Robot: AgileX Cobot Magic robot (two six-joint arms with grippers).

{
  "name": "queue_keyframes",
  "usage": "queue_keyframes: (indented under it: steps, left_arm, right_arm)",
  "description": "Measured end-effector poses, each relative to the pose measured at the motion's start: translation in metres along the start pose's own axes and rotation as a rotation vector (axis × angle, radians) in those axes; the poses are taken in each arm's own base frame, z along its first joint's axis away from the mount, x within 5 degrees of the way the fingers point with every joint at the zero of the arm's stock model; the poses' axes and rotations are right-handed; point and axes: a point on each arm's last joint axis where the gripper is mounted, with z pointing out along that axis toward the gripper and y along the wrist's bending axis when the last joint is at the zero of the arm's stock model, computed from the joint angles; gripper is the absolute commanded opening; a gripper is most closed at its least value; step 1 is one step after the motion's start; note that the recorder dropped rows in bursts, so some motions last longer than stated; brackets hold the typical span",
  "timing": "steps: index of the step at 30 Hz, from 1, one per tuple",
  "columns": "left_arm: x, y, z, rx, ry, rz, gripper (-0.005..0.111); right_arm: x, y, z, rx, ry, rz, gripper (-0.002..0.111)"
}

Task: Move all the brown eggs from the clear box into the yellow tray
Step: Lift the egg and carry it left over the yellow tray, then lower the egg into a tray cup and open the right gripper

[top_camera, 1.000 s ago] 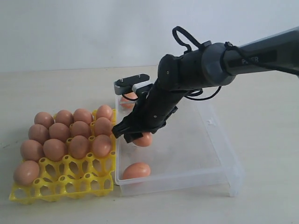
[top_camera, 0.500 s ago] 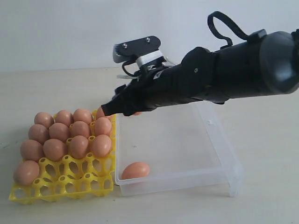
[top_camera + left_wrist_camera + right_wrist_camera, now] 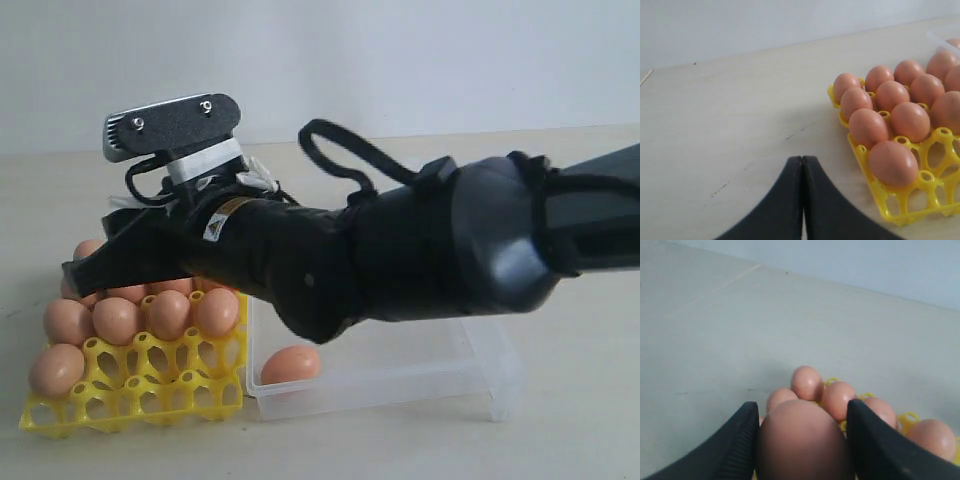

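Now our right tool clamps a brown egg; we should seat it gently in a free yellow tray cup.

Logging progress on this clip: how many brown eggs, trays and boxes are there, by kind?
Brown eggs: 16 (13 in the yellow tray, 1 between the right fingers, 2 in the clear box)
Yellow tray: 1
Clear box: 1
Total: 18

clear box half hidden, held egg cropped
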Motion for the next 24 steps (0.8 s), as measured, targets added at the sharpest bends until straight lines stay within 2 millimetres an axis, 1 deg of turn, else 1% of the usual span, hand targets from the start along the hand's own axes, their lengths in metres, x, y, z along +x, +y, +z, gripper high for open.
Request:
queue_keyframes:
  steps: [4, 8, 14, 21, 24]
  left_arm:
    - [0.0, 0.0, 0.0, 0.0, 0.0, 0.0, 0.0]
    - [0.0, 0.0, 0.0, 0.0, 0.0, 0.0, 0.0]
    - [0.0, 0.0, 0.0, 0.0, 0.0, 0.0, 0.0]
    - [0.0, 0.0, 0.0, 0.0, 0.0, 0.0, 0.0]
    - [0.0, 0.0, 0.0, 0.0, 0.0, 0.0, 0.0]
  right_arm:
    - [0.007, 0.015, 0.009, -0.096, -0.084, -0.04, 0.0]
    - [0.021, 0.025, 0.018, -0.199, -0.106, -0.082, 0.0]
    - [0.043, 0.025, 0.03, -0.225, -0.074, -0.115, 0.0]
    - [0.045, 0.026, 0.033, -0.249, -0.15, -0.148, 0.0]
    - [0.05, 0.026, 0.036, -0.254, -0.142, -0.159, 0.0]
